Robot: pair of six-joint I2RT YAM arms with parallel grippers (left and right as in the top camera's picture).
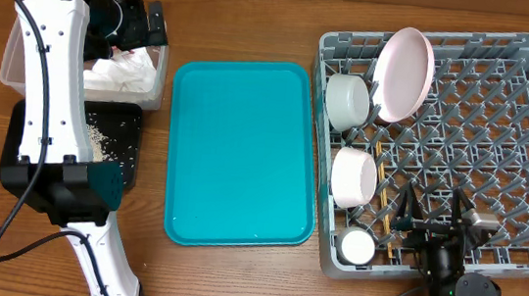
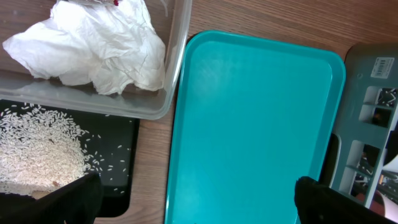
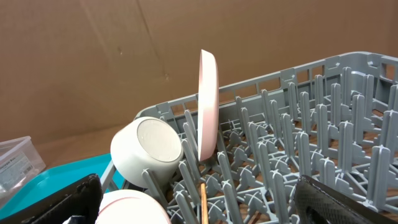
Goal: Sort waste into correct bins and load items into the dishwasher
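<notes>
Nothing can be read in any view. In the left wrist view the rack [image 2: 364, 134] carries a pale label [image 2: 382, 67] at its corner, with rows of small dark print too blurred to make out. In the right wrist view the tub [image 3: 25, 149] bears a sticker [image 3: 11, 168] with fine printed lines, also illegible.

My left arm [image 1: 50, 76]: white shells, black joints, black cable. My right arm [image 1: 450, 274]: all black, cabled. Left gripper [image 2: 196, 182], right gripper [image 3: 196, 186]: black fingers.
</notes>
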